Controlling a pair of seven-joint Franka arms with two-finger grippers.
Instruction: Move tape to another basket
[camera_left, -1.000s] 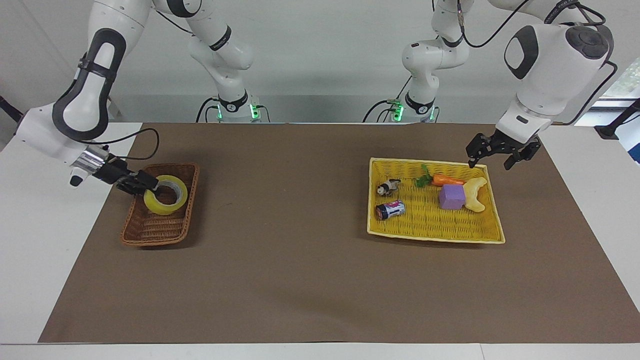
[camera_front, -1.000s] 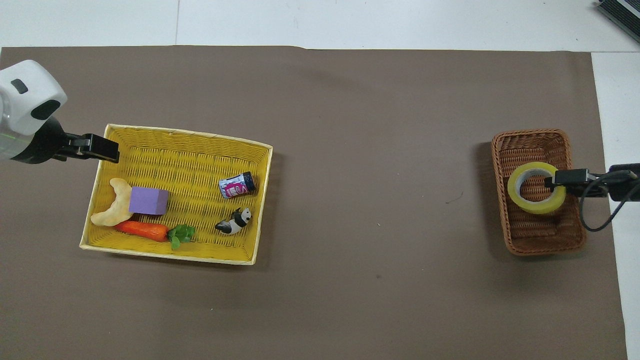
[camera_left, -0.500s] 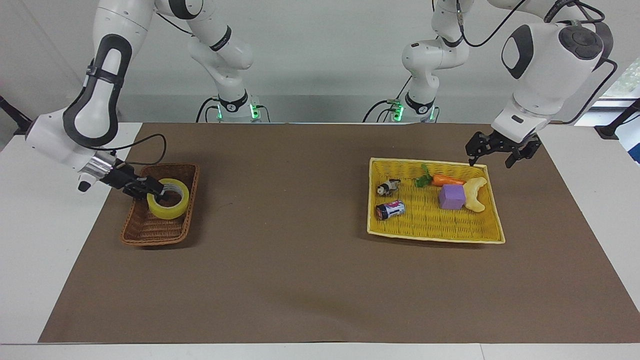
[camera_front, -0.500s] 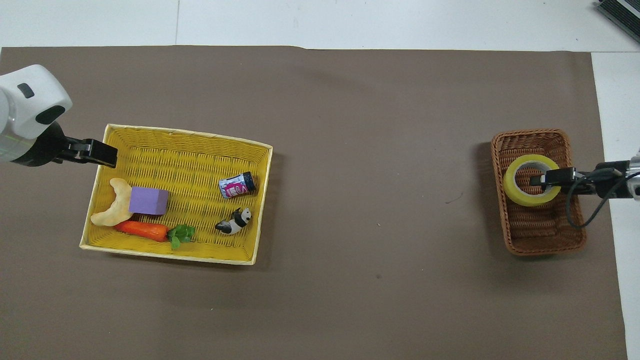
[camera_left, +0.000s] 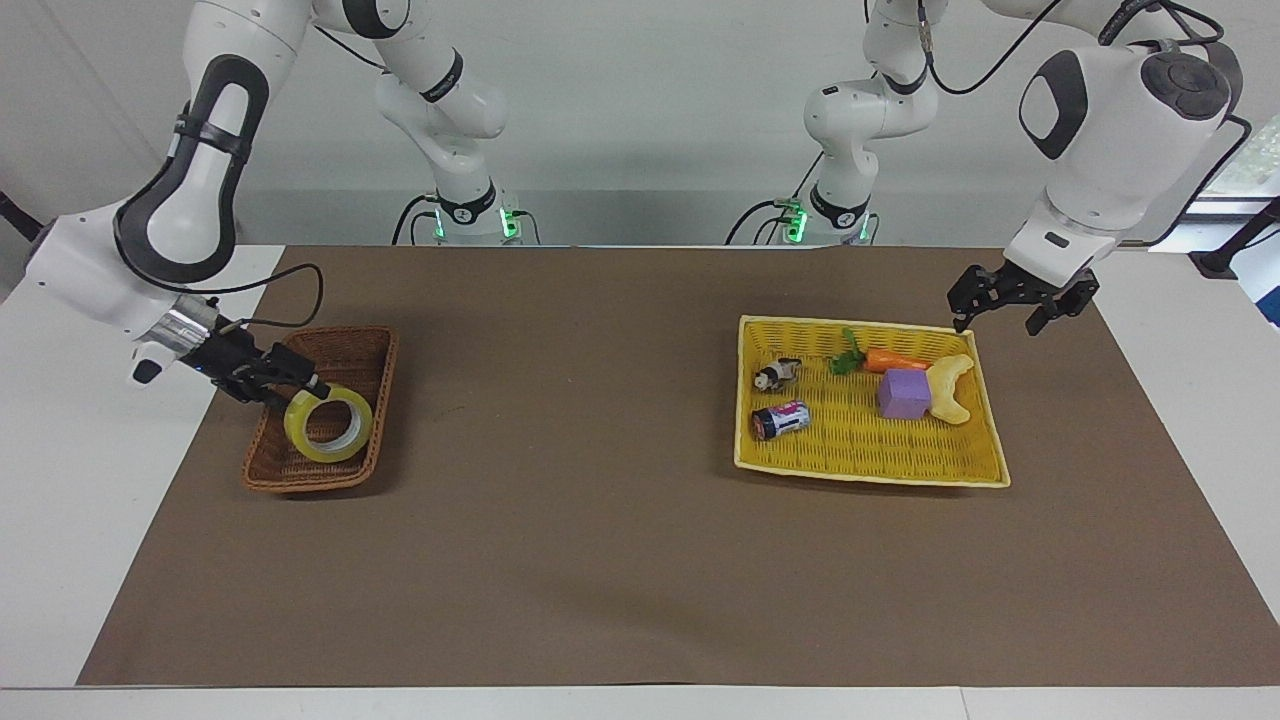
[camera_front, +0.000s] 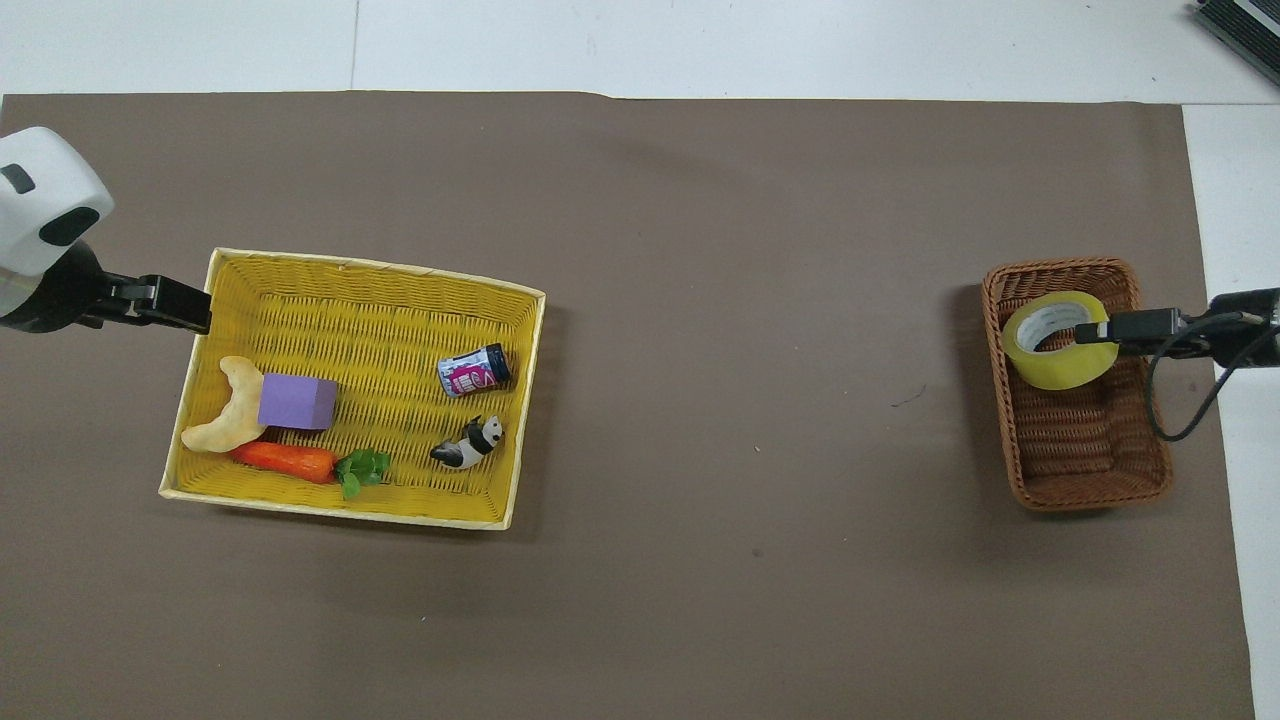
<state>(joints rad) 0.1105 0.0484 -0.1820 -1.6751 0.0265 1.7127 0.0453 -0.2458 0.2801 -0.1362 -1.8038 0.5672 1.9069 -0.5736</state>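
The yellow tape roll (camera_left: 328, 425) sits tilted inside the dark brown wicker basket (camera_left: 378, 392) toward the right arm's end of the table. My right gripper (camera_left: 300, 388) is open at the roll's upper rim, one finger inside the ring. In the overhead view the tape (camera_front: 1060, 340) lies in the half of the basket (camera_front: 1090, 470) farther from the robots, with the right gripper (camera_front: 1100, 328) on its rim. My left gripper (camera_left: 1000, 314) is open and empty, up in the air over the yellow tray's corner; it also shows in the overhead view (camera_front: 190, 305).
The flat yellow woven tray (camera_left: 870, 478) toward the left arm's end holds a black-and-pink battery (camera_left: 781, 419), a panda figure (camera_left: 776, 374), a carrot (camera_left: 890, 360), a purple block (camera_left: 905, 393) and a pale cracker (camera_left: 952, 385). Brown mat covers the table between tray and basket.
The right gripper has shifted the tape within the brown basket, away from the robots, and the roll has tilted. The left gripper drifted slightly toward its own end of the table.
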